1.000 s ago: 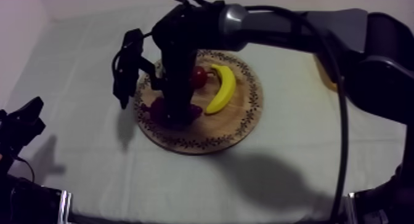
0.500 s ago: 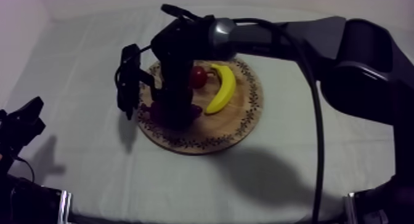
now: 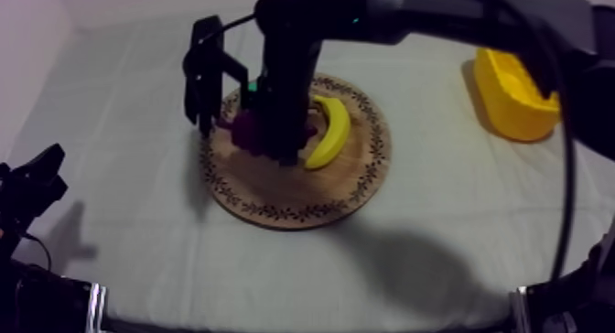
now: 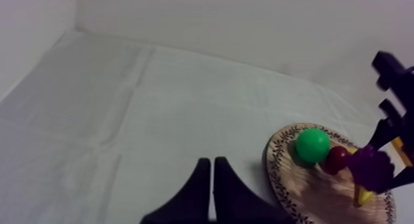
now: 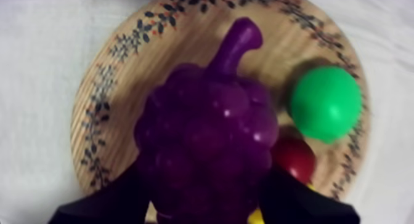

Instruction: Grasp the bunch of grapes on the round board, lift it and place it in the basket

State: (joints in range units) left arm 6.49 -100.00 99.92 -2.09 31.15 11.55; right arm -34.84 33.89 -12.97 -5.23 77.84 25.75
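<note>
A round wooden board (image 3: 302, 195) with a patterned rim is seen in the middle of the frame. A yellow banana (image 3: 331, 131) is laid on its upper part. The black right arm (image 3: 293, 62) is stretched over the board from the upper right, and a purple bunch of grapes (image 3: 245, 131) is seen right against it, left of the banana. A yellow basket (image 3: 512, 99) is set at the upper right. The left gripper (image 3: 35, 183) is seen at the lower left.

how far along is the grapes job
Done: the right gripper is shut on the grapes, which look raised just off the board. In hand: the carry, barely begun, since they hang over the board. To do: cross to the basket at the right and drop them in.
</note>
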